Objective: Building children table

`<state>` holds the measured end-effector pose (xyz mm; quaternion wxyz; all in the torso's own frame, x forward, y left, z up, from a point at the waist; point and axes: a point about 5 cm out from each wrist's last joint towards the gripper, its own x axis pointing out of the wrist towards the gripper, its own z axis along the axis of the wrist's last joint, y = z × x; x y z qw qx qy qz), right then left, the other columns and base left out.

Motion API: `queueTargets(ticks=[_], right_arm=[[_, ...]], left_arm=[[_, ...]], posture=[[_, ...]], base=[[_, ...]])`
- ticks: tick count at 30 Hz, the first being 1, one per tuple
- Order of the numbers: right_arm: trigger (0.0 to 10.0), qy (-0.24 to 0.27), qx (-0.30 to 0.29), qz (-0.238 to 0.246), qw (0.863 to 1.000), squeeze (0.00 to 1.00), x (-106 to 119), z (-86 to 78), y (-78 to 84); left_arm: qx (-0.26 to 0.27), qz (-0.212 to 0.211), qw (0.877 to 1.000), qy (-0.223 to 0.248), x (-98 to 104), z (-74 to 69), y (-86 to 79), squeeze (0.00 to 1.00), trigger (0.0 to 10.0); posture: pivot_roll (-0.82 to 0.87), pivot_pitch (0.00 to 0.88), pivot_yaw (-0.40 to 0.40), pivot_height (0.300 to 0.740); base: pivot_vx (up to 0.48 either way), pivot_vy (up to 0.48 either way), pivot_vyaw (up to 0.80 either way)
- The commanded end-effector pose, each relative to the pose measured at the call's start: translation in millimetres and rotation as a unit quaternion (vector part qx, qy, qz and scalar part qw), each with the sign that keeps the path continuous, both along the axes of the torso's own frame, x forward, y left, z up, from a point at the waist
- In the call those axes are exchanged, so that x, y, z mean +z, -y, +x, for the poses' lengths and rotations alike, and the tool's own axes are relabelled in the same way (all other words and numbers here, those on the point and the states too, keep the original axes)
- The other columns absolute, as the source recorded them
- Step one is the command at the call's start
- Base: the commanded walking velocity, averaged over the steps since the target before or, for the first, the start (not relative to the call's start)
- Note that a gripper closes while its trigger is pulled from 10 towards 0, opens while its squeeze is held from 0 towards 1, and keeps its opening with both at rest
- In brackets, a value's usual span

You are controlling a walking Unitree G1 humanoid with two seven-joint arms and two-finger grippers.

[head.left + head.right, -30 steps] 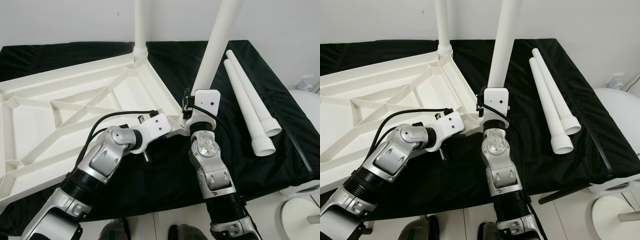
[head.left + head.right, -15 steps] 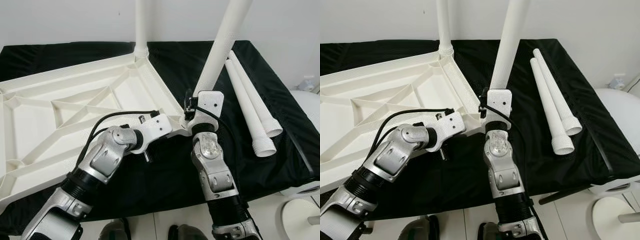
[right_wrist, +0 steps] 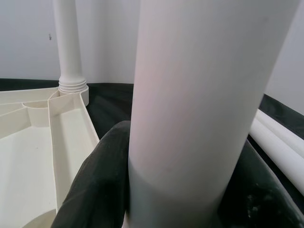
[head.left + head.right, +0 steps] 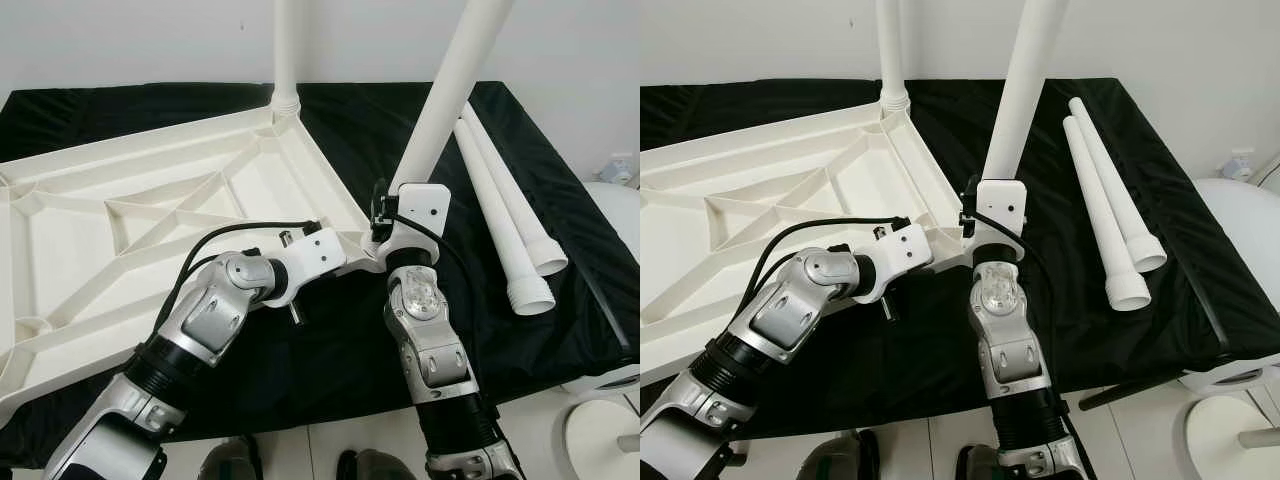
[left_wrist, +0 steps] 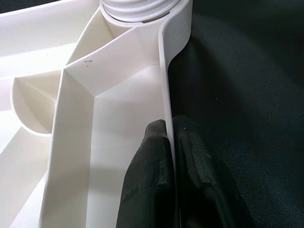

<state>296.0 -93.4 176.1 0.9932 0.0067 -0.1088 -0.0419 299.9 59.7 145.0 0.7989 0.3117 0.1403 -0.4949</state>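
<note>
From my head, the white ribbed tabletop [image 4: 150,220] lies upside down on a black cloth [image 4: 560,300]. One smooth round leg [image 4: 287,50] stands in its far corner. My right gripper [image 4: 400,205] holds a second leg [image 4: 450,90] at the near right corner, now leaning more to the right than before. Two spare legs [image 4: 510,220] lie on the right, before a white wall [image 4: 150,40].

My left wrist: my left gripper [image 5: 173,156] pinches the thin rim.

My right wrist: my black fingers [image 3: 102,185] clasp the matte tube.
</note>
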Motion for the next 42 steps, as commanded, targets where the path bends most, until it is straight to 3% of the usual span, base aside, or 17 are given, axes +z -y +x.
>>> queueTargets(ticks=[1,42], right_arm=[[10.0,-0.097,-0.052,0.0,0.994,0.0,-44.8,-10.4,16.0],[10.0,-0.064,-0.043,-0.01,0.997,0.0,-36.9,-11.6,14.6]], left_arm=[[0.022,0.034,0.999,-0.023,-19.3,-1.4,-7.4,0.0,10.0],[0.015,0.034,0.999,-0.02,-18.8,-1.8,-4.3,0.0,10.0]], posture=[[-0.03,0.12,-0.017,0.74],[-0.03,0.107,-0.013,0.74]], base=[[0.0,0.0,0.0],[0.0,0.0,0.0]])
